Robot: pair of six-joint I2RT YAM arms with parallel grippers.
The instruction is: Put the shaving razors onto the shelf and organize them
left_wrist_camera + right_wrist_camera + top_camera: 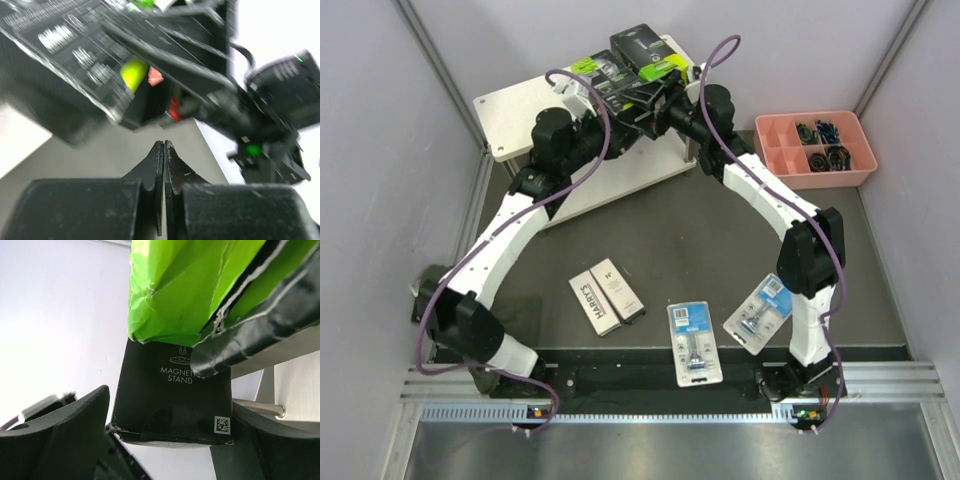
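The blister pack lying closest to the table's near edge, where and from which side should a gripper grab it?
Probably from straight above, pinching the blister pack across its width, jaws on the long edges toward its near half. It lies flat on the table, and a corner of the other blister pack crowds its right edge farther back.

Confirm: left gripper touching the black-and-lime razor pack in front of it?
Apart. Left wrist view: left gripper shut empty, pale gap between tips and black-and-lime razor pack.
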